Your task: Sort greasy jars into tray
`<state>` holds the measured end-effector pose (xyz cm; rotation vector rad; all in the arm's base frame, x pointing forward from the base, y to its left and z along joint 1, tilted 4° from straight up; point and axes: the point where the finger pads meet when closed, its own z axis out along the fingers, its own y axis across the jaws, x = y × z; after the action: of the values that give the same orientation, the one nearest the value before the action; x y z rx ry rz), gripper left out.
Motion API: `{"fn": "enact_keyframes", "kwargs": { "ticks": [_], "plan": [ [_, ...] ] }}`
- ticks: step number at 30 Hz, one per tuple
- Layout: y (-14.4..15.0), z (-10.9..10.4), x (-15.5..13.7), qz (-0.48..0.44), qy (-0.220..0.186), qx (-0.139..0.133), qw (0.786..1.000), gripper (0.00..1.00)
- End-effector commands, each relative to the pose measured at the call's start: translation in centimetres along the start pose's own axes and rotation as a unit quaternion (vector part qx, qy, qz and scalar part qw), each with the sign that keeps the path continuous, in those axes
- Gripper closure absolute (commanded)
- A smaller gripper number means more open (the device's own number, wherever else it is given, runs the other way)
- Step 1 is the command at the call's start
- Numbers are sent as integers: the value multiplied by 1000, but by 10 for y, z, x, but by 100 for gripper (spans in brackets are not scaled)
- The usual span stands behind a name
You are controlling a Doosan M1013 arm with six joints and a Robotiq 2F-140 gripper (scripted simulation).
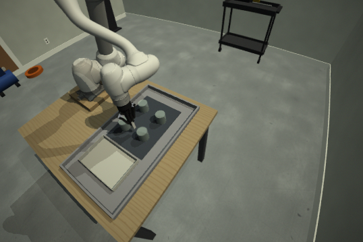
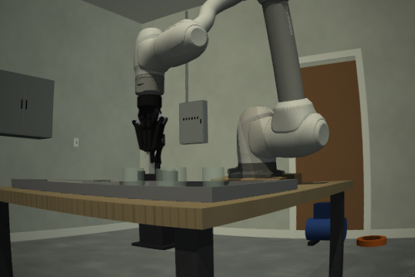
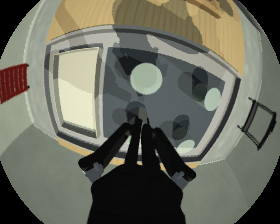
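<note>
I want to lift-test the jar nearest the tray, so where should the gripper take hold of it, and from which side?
Grip the round side wall of the jar, coming straight down from above with fingers astride it. It stands mouth down, so the flat closed base faces up and offers no rim. The gripper is shut beside it and must open first.
</note>
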<state>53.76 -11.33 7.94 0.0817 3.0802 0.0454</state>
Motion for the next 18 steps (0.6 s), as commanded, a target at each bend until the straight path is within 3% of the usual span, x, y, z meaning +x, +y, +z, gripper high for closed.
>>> {"fn": "enact_keyframes", "kwargs": {
  "ticks": [1, 18],
  "plan": [
    [0, 0, 0, 0, 0, 0, 1000, 100],
    [0, 0, 0, 0, 0, 0, 1000, 100]
  ]
}}
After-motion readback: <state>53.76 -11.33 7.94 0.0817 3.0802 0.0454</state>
